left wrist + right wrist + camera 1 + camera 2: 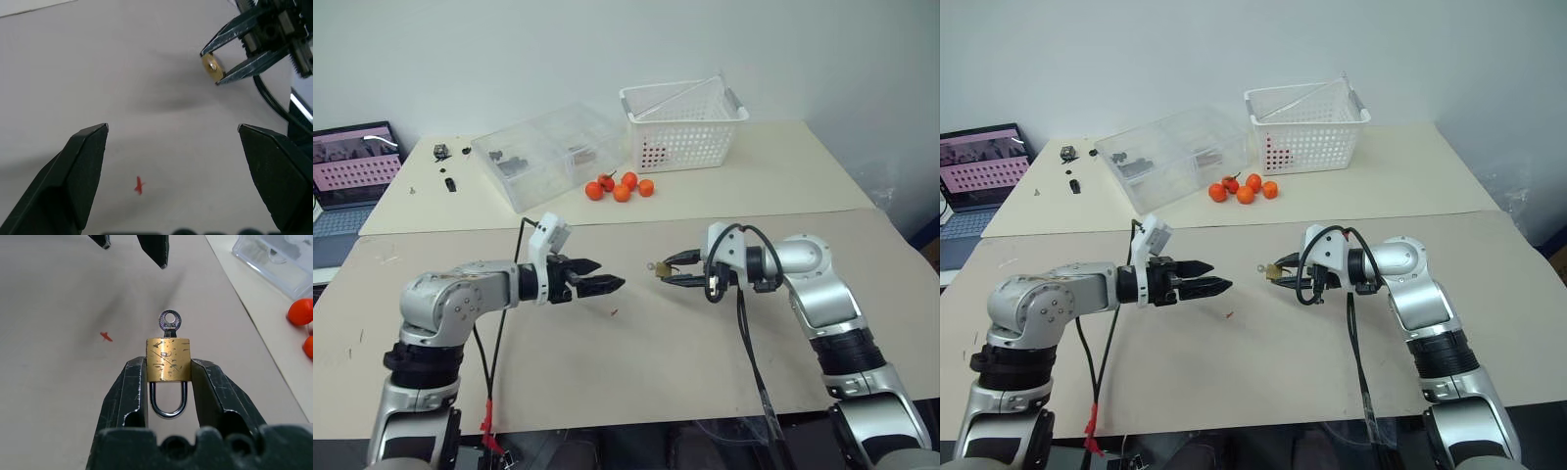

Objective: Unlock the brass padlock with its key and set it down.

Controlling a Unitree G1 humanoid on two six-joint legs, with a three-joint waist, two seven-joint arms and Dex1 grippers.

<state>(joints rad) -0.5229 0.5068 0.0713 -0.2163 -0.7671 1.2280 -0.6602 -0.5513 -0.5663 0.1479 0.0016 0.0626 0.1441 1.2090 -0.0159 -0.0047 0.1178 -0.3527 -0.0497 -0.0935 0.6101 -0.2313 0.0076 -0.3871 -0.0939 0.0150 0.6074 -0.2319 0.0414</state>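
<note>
From the head, the left gripper (607, 285) and the right gripper (668, 272) face each other above the table (636, 362); the brass padlock (662, 266) there is a speck between the right fingertips. The left wrist view shows the left fingers (83, 161) spread wide, holding nothing. In the right wrist view the jaws clamp the padlock's sides, key (169, 323) in its end and shackle in full view.

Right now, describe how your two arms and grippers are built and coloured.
Both arms have silver-grey metal shells with black joint bands. Each of left gripper and right gripper has two black, tapering, pointed fingers. A white camera block sits on each wrist. Black cables loop off the wrists; a red tie shows on the left cable.
</note>
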